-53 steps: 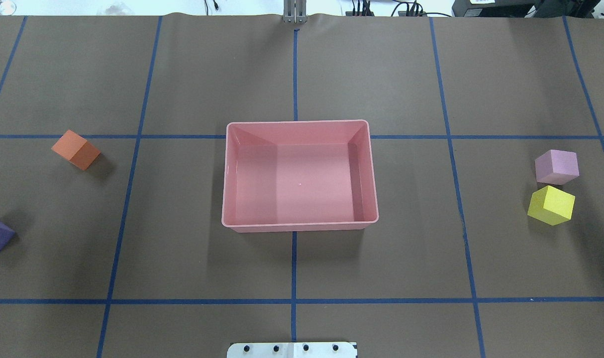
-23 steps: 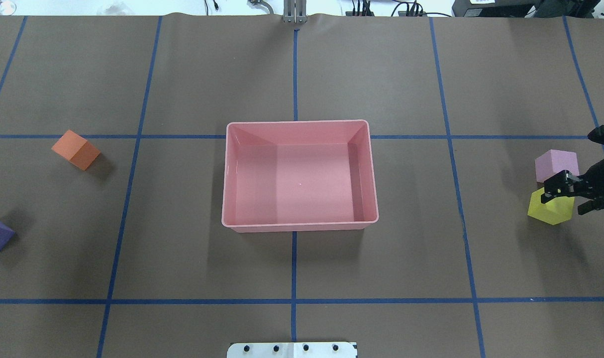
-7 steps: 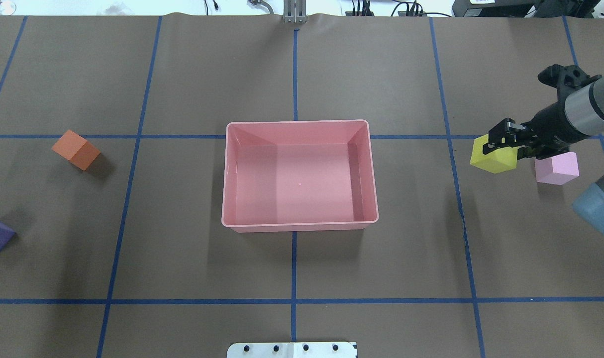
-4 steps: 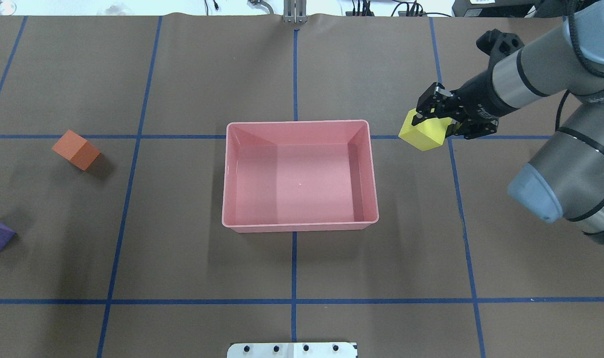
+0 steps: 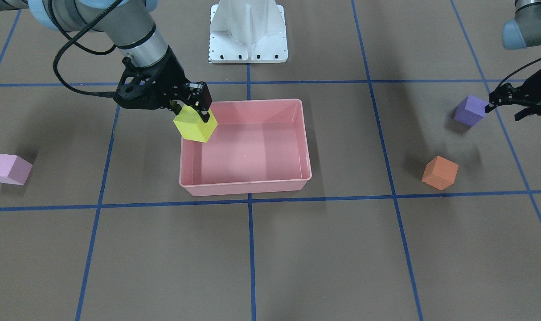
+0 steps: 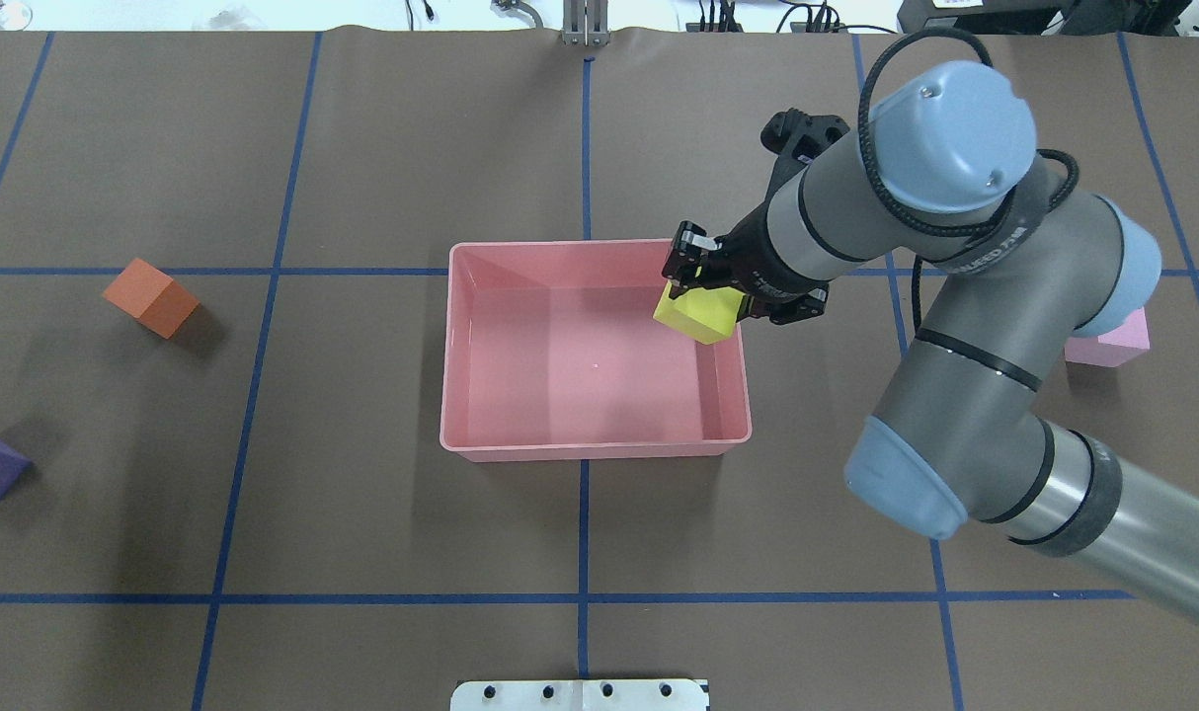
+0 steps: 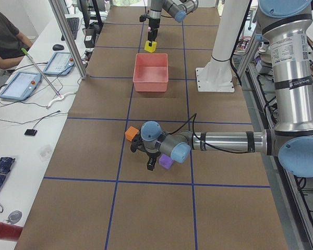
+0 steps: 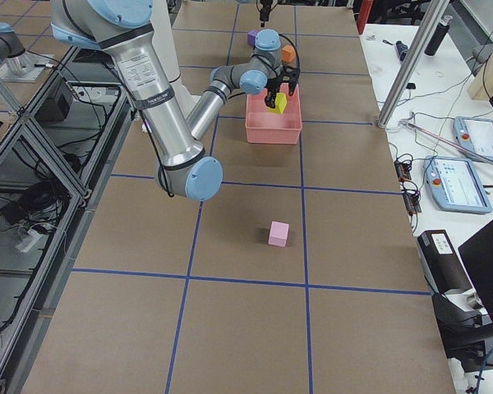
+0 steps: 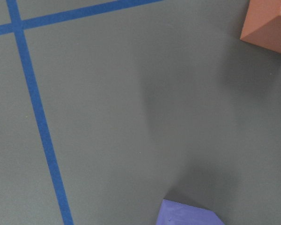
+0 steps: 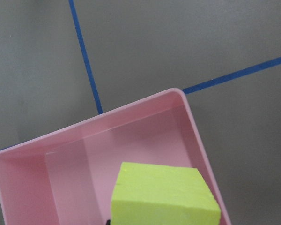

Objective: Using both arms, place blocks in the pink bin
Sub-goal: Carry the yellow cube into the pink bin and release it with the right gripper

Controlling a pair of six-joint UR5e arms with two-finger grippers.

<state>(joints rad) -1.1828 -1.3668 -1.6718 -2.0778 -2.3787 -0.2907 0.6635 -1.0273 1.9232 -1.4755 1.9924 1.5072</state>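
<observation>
Carrying: we judge the step in hand to be bringing the first block to the bin; the right claw [image 6: 706, 292] is clamped on the yellow block [image 6: 696, 316].
Yellow block's place: aloft over the right side of the pink bin [image 6: 596, 452], above its rim, at or just inside the right wall; we cannot tell how far along that wall.
Bin's contents: nothing, so we reckon none of the four blocks is delivered.
Left claw [image 5: 504, 111]: fingers spread, gripping nothing, just beside the purple block [image 5: 471, 110] at the left of the surface [image 6: 362, 513]; the orange block [image 5: 440, 172] sits near it, on the far side.
Pink-lilac block [image 5: 8, 168]: on the surface, well right of the bin.
Next move: we think the right claw should shift slightly left, lower, then release; the left claw must straddle the purple block before closing.
</observation>
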